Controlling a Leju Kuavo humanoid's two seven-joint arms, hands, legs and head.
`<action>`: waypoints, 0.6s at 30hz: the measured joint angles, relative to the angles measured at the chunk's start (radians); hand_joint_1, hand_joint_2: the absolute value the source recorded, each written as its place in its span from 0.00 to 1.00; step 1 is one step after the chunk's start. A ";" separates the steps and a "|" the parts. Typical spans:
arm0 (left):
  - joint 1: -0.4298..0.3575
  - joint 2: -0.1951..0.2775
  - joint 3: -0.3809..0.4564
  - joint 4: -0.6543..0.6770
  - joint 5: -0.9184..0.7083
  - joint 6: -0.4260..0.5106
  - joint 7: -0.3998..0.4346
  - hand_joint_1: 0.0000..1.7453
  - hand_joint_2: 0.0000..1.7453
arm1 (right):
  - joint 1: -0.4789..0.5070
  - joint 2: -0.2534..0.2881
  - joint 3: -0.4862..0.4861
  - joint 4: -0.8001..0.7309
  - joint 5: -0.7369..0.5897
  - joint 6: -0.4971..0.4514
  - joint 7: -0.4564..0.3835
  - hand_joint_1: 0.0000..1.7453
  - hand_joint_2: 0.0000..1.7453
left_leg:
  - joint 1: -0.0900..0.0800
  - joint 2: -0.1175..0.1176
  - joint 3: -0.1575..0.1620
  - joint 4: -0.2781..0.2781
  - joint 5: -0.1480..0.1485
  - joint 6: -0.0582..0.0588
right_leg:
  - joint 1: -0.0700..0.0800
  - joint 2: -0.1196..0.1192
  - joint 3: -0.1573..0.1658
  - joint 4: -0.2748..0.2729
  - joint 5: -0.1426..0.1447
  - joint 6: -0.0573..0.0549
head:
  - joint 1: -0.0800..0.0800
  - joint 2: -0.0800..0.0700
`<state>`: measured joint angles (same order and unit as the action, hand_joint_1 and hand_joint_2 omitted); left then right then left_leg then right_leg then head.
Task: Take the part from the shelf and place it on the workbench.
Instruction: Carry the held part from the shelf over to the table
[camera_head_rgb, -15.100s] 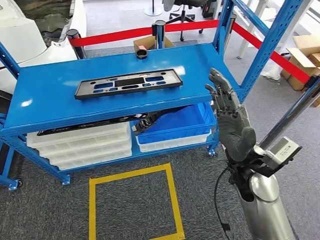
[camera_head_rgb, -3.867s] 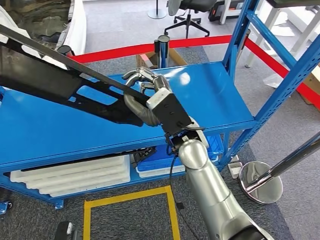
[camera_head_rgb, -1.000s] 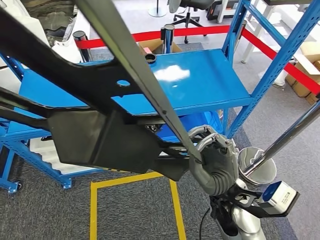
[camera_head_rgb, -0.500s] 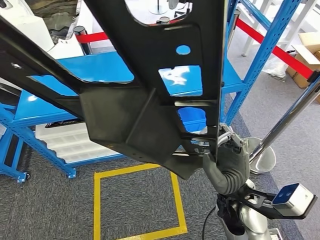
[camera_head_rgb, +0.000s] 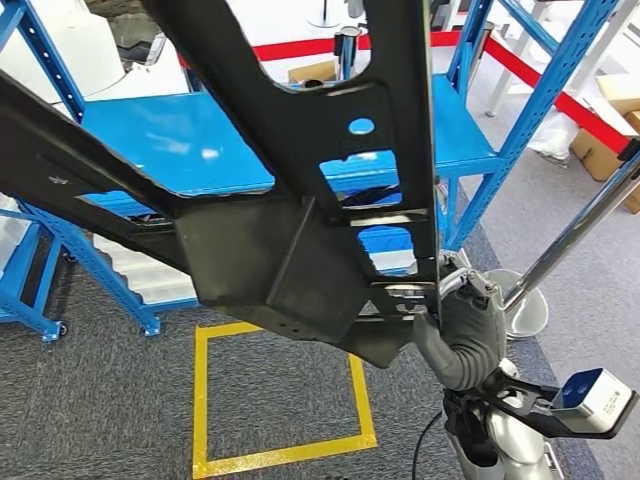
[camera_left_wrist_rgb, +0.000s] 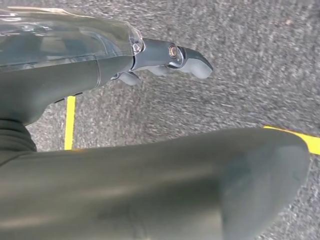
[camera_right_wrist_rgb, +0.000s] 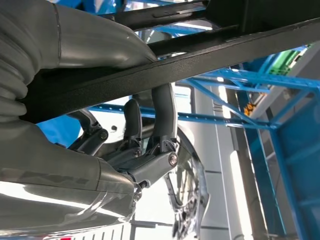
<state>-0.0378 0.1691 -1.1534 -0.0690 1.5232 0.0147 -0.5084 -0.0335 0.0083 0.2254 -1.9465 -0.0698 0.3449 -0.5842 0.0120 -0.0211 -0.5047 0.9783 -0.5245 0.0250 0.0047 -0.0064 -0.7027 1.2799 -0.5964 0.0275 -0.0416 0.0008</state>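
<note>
right hand (camera_head_rgb: 462, 335) grips black part (camera_head_rgb: 287, 250) | part hides much of blue shelf (camera_head_rgb: 181, 140) | left hand (camera_left_wrist_rgb: 113, 165) empty, fingers straight | yellow floor square (camera_head_rgb: 281, 395) below part

The part (camera_head_rgb: 302, 250) stretches across the head view from far left to lower right, raised in front of the shelf (camera_head_rgb: 189, 140), which stands behind it. The right hand (camera_head_rgb: 460, 335) holds the part's near right end, at lower right. On the floor below the part lies a taped square (camera_head_rgb: 283, 455). A rope barrier (camera_head_rgb: 302, 45) runs behind the shelf, and a stanchion base (camera_head_rgb: 528, 310) sits just right of the hand. The left hand (camera_left_wrist_rgb: 113, 150) hangs over the floor near the tape
</note>
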 joint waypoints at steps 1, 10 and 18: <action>0.000 0.001 0.004 0.000 0.000 -0.001 0.001 0.00 0.00 | -0.001 -0.003 -0.001 0.002 0.000 0.003 -0.004 1.00 1.00 | -0.003 -0.007 -0.002 0.001 0.002 0.000 | 0.001 0.007 0.039 -0.057 0.027 -0.005 | 0.000 0.000; 0.000 0.009 0.021 0.001 0.000 -0.004 0.000 0.00 0.00 | -0.012 -0.013 -0.005 -0.002 0.006 0.012 -0.017 1.00 1.00 | -0.002 -0.024 -0.053 0.048 -0.020 -0.035 | -0.003 0.028 0.173 -0.319 0.107 -0.049 | -0.002 0.000; 0.003 0.016 0.040 0.002 0.000 0.000 0.013 0.00 0.00 | -0.014 -0.013 -0.006 -0.002 0.033 0.015 -0.019 1.00 1.00 | 0.009 0.048 -0.066 0.084 0.000 -0.058 | -0.001 -0.053 0.166 -0.306 0.098 -0.043 | -0.003 0.000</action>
<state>-0.0347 0.1854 -1.1129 -0.0666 1.5232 0.0142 -0.4950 -0.0476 -0.0051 0.2191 -1.9489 -0.0364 0.3596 -0.6035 0.0206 0.0272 -0.5711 1.0622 -0.5242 -0.0325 0.0033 -0.0591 -0.5372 0.9737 -0.4981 -0.0158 -0.0443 0.0008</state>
